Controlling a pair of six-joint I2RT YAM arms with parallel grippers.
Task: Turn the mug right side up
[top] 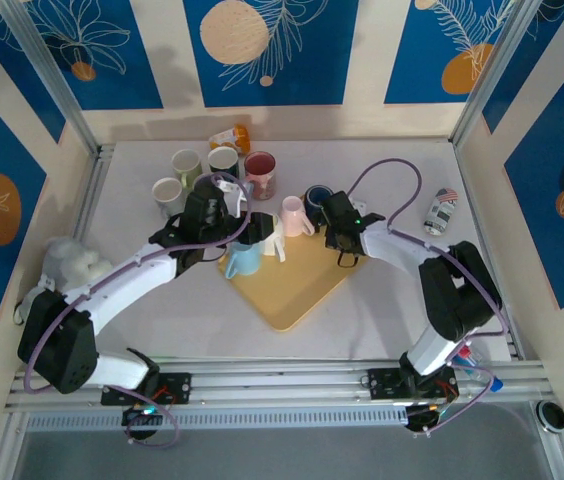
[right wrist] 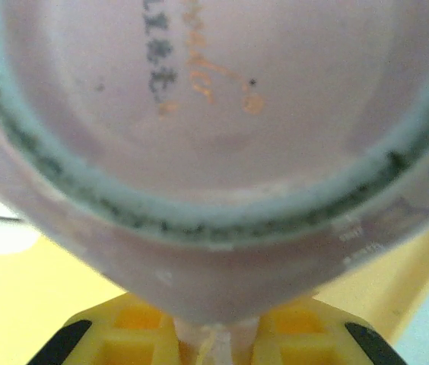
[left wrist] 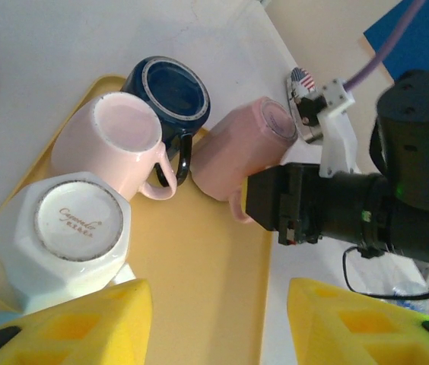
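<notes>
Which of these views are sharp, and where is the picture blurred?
Top external: sharp and evenly lit. Left wrist: white mug sharp, own yellow fingers softer. Right wrist: dusty pink mug too close, its base out of focus.

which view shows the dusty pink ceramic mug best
left wrist: the dusty pink ceramic mug, side and base, tilted. right wrist: a blurred close-up of its base. top external: the right arm covers it.

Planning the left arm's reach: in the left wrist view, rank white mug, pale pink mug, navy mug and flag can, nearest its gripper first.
1. white mug, just ahead of the left gripper
2. pale pink mug, behind it
3. navy mug, farther back
4. flag can, far right
</notes>
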